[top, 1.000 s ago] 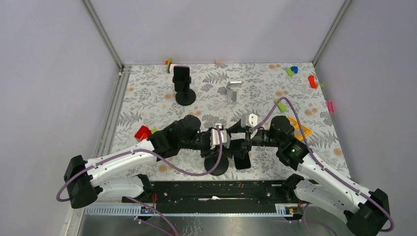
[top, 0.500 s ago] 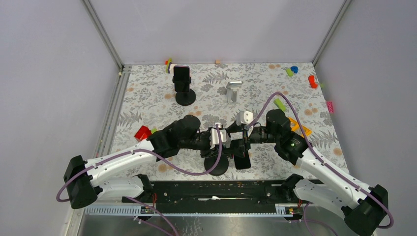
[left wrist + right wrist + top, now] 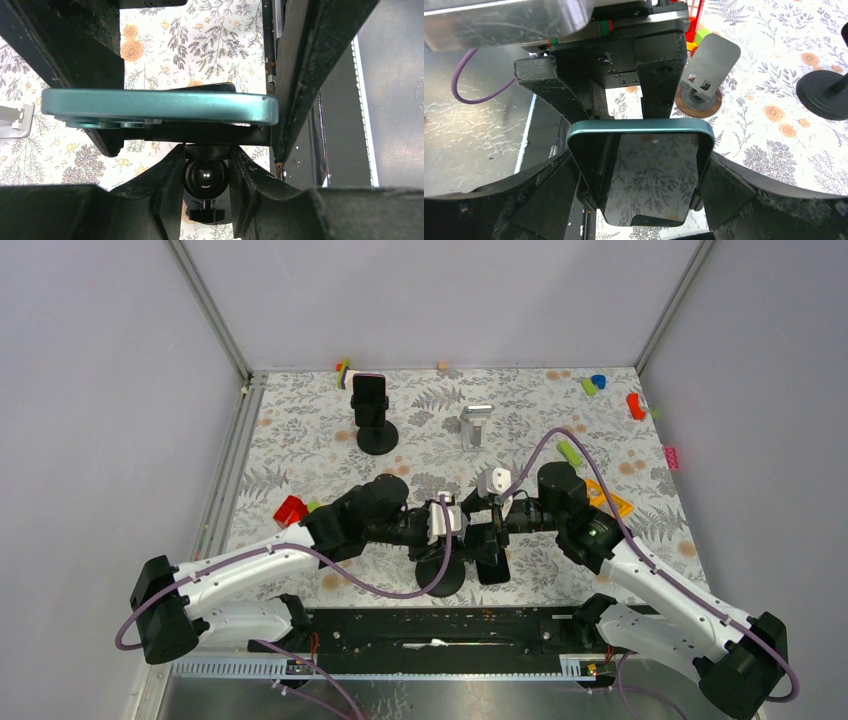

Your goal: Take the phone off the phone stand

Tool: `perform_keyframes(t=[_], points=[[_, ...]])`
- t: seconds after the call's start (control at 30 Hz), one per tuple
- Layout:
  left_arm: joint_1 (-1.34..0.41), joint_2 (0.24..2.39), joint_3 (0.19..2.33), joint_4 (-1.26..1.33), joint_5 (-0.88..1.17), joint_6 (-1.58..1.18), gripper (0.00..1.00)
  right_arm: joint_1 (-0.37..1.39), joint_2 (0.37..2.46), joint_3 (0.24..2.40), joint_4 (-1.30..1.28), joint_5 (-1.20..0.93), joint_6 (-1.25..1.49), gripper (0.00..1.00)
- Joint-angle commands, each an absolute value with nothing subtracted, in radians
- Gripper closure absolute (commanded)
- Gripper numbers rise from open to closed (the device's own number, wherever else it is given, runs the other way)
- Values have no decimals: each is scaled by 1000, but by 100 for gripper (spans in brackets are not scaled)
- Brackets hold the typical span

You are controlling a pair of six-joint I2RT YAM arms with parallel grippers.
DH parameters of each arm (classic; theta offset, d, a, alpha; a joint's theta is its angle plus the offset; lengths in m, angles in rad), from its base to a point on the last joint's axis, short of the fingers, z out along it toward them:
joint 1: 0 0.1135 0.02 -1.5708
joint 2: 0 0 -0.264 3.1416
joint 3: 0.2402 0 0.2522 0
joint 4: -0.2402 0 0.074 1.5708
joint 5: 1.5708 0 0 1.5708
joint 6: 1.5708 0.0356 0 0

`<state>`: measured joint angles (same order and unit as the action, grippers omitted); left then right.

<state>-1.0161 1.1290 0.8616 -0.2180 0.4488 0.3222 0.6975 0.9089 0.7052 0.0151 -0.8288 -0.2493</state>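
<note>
The phone (image 3: 651, 175) has a teal rim and a glossy dark screen, and sits clamped in the black phone stand (image 3: 441, 576) near the table's front middle. My right gripper (image 3: 644, 167) is open around the phone, one finger on each long side. In the top view it (image 3: 487, 530) comes in from the right. The phone's teal edge (image 3: 160, 106) crosses the left wrist view. Below it, my left gripper (image 3: 206, 176) is shut on the stand's ball joint (image 3: 206, 172). In the top view it (image 3: 455, 527) reaches in from the left.
A second black stand holding a dark phone (image 3: 371, 412) and a silver stand (image 3: 475, 425) are at the back. A red block (image 3: 291, 510) lies left of my left arm. Small bricks (image 3: 635, 405) lie at the back right, and an orange piece (image 3: 612, 502) is by my right arm.
My right gripper has opened a little wider. The left arm, the stand and the phone have not visibly moved.
</note>
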Motion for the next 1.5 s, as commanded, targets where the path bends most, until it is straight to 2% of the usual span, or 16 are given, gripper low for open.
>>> perform_keyframes(t=[0.0,0.33,0.4,0.53,0.57,0.7,0.73,0.8,1.03,1.3,1.47], points=[[-1020,1135,895,-103,477,360,100,707,927,742,-57,-908,-217,10],[-1020,1138,888,-104,477,364,100,707,933,762,-56,-992,-211,12],[-1020,1137,888,-102,476,362,100,707,934,761,-55,-1002,-216,15],[-1020,1135,885,-98,478,358,100,706,937,758,-55,-993,-225,27],[-1020,1134,885,-98,479,356,100,707,937,755,-52,-982,-229,32],[-1020,1138,890,-102,495,354,100,706,924,721,-18,-912,-274,63],[-1020,1140,891,-102,507,353,100,706,920,713,-11,-894,-282,78],[-1020,1143,893,-96,519,347,100,705,918,698,26,-855,-287,99],[-1032,1164,902,-90,571,330,100,666,954,662,88,-844,-369,100],[-1055,1174,911,-109,580,340,100,564,1069,718,110,-974,-447,100],[-1065,1177,914,-113,590,345,100,545,1122,748,107,-965,-498,100]])
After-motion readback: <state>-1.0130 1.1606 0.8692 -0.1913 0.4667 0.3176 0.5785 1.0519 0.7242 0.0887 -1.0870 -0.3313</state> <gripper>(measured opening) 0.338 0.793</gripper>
